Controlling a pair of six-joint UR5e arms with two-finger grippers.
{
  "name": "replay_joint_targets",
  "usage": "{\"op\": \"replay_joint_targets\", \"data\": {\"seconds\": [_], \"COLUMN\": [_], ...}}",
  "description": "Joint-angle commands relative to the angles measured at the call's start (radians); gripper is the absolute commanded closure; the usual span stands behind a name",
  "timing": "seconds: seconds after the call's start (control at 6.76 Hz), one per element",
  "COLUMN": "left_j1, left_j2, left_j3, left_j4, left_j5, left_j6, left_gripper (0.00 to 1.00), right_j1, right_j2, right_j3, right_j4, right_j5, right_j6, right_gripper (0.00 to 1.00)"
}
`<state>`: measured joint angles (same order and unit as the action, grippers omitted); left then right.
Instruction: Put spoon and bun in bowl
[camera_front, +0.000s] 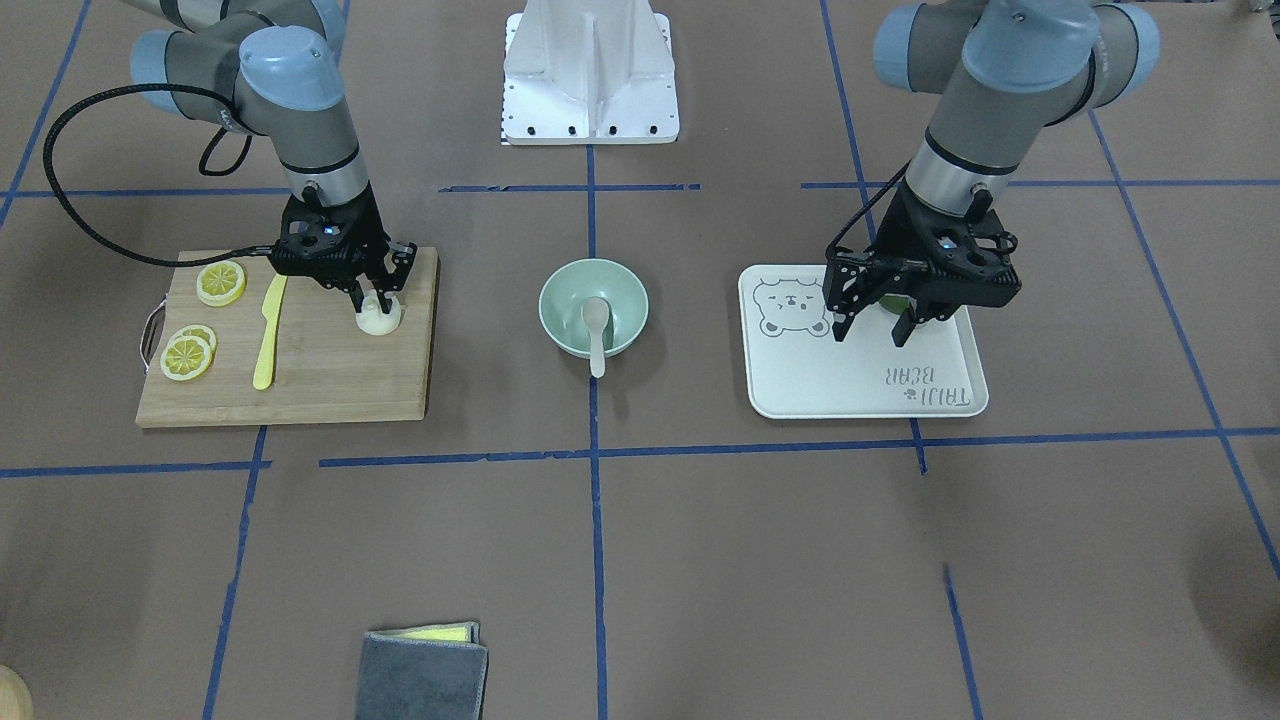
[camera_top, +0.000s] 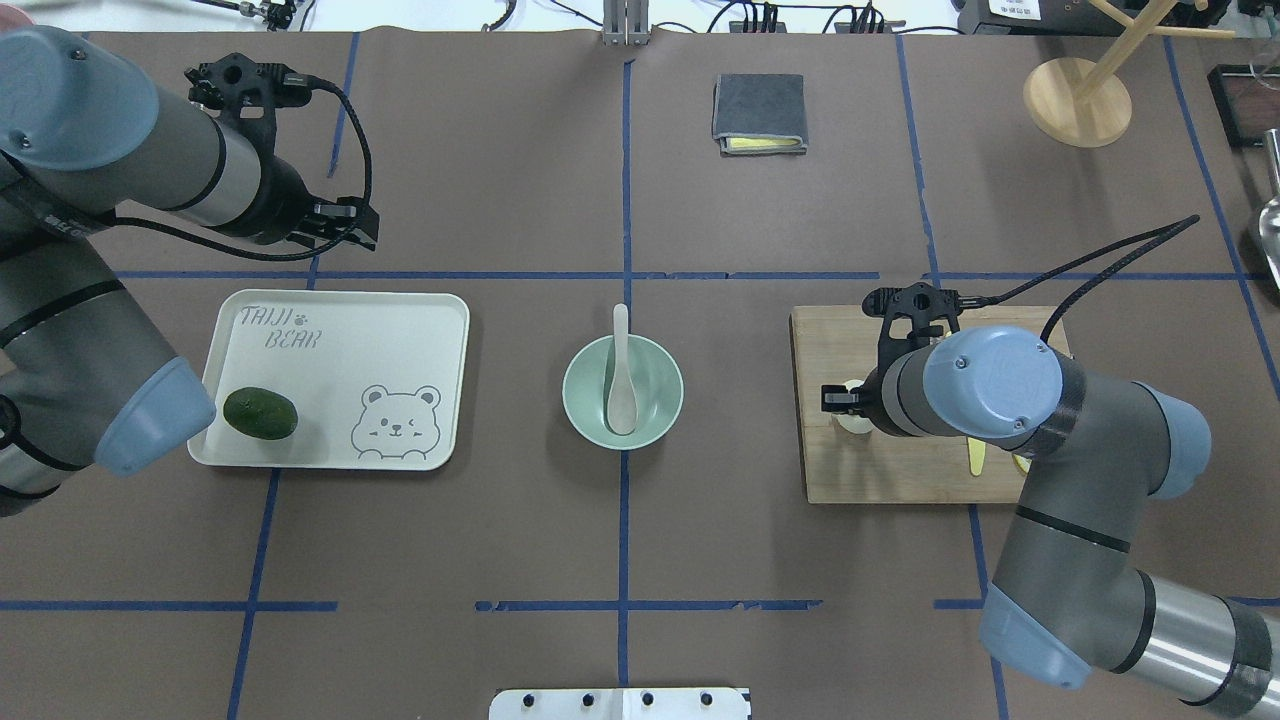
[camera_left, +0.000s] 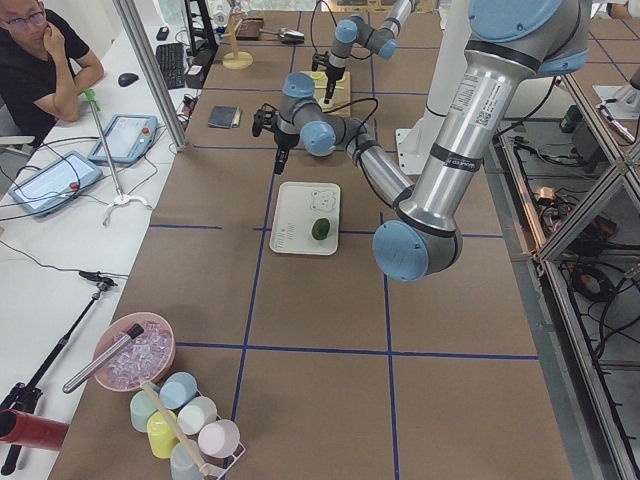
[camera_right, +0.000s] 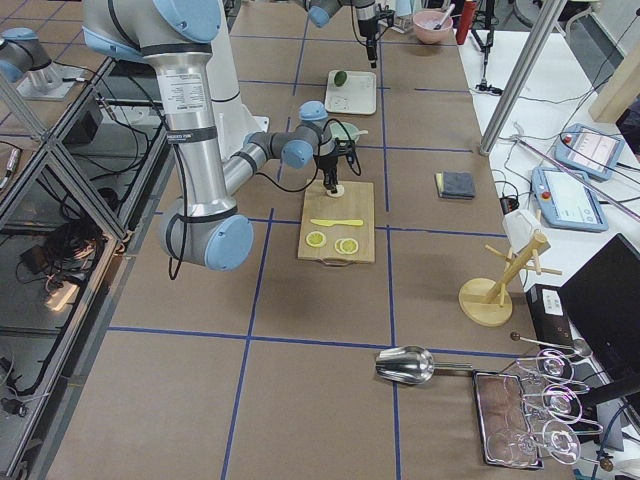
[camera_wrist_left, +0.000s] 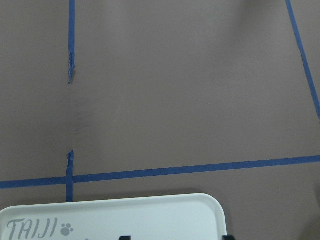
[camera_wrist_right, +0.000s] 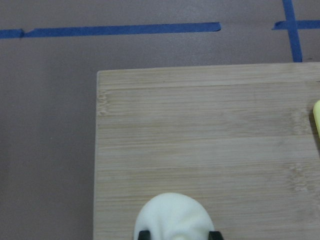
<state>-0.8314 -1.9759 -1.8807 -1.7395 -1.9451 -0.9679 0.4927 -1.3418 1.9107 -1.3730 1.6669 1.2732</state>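
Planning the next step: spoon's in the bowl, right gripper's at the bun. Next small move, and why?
Probably close the right gripper firmly on the bun: its fingers straddle it on the board, and whether they pinch yet is unclear. The spoon already sits in the bowl.

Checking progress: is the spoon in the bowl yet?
In. The spoon lies with its scoop inside the bowl, its handle sticking out over the rim.

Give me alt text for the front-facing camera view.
The right hand straddles the bun on a wooden board; the spoon already lies in the bowl at centre. The left hand hangs open over a bear tray.
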Motion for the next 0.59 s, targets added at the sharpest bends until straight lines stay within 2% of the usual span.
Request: {"op": "replay_joint_targets", "data": {"seconds": [0.0,0.15,0.44], "left_j1": [-0.001,-0.003,-0.012], "left_j2": [-0.001,-0.001,0.02], "left_j3": [-0.003,-0.012,-0.038], "left_j4": [0.0,0.0,0.0], "left_j5": [0.0,-0.002,-0.003], "left_j6": [0.0,0.002,0.014], "left_gripper": [0.32,0.31,0.31], "right_j1": [0.003,0.003,-0.008], "right_j2": [0.004,0.025,0.229], "right_j3": [0.023,0.054,0.048], "right_j4": [-0.001,-0.033,-0.173], "right_j5": [0.008,0.008,0.007], "right_j6": [0.0,0.0,0.099], "right_gripper": [1.0,1.0,1.0]}}
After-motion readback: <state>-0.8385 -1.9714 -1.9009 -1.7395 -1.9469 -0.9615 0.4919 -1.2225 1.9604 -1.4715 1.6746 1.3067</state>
